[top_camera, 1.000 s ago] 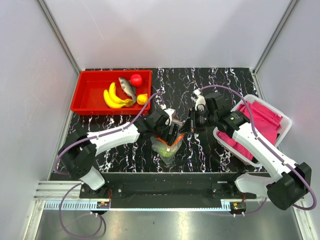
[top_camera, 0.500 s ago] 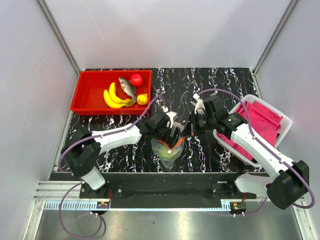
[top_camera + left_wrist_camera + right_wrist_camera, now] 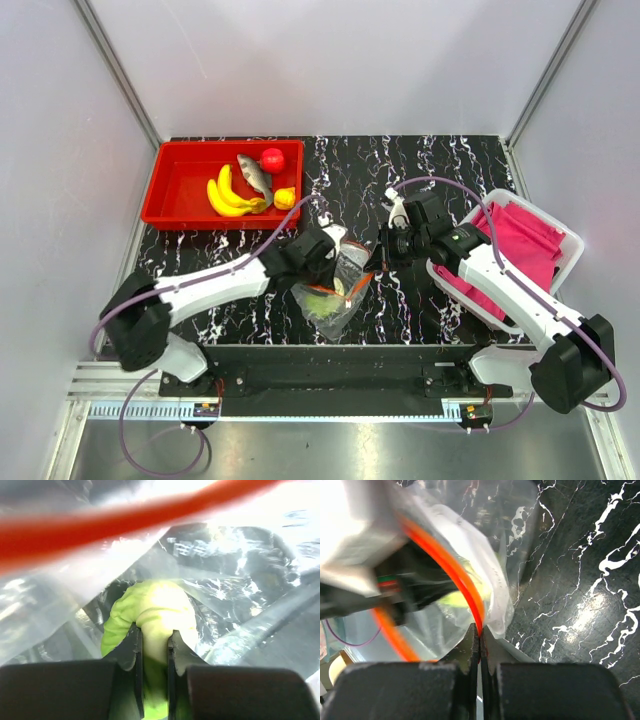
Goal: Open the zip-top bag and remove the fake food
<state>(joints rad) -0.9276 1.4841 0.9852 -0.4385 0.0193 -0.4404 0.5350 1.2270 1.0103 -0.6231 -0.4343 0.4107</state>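
Left hand has closed on green piece inside zip-top bag.

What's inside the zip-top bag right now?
One green piece, pinched by the left claw reaching in through the mouth. Glare and folds in the zip-top bag cover its corners, so other pieces cannot be ruled out.

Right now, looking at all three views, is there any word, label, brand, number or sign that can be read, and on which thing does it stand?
No text can be read in any view.
zip-top bag: no legible print; the plastic is blurred and glaring.
green piece: no lettering.
red tray: no label visible.
small box on the front rail: any marking is too small to read.
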